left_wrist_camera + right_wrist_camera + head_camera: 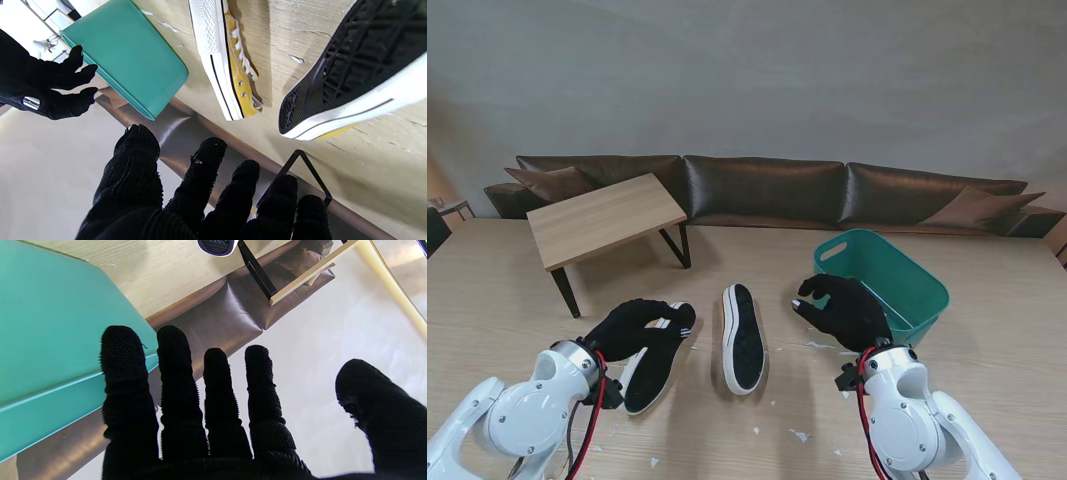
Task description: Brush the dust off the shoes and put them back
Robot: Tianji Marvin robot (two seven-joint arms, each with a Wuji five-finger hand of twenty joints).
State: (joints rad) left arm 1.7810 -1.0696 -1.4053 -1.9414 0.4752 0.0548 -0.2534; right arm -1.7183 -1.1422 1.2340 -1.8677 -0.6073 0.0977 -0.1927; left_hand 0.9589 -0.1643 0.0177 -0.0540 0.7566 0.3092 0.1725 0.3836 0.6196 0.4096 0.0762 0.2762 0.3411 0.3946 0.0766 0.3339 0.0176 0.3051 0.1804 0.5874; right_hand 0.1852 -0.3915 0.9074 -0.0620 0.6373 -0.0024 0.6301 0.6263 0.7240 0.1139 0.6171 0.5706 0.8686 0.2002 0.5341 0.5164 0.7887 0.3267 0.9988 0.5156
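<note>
Left hand (632,325), fingers spread and empty, hovers over the near shoe (655,362); its long axis runs away from me. Right hand (845,310), spread and empty, is beside the basket (917,280).

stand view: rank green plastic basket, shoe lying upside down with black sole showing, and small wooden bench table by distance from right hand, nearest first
1. Green plastic basket: just right of the right hand, beside its fingers.
2. Shoe lying upside down, black sole showing: to the hand's left, mid-table.
3. Small wooden bench table: far left, farther from me.
</note>
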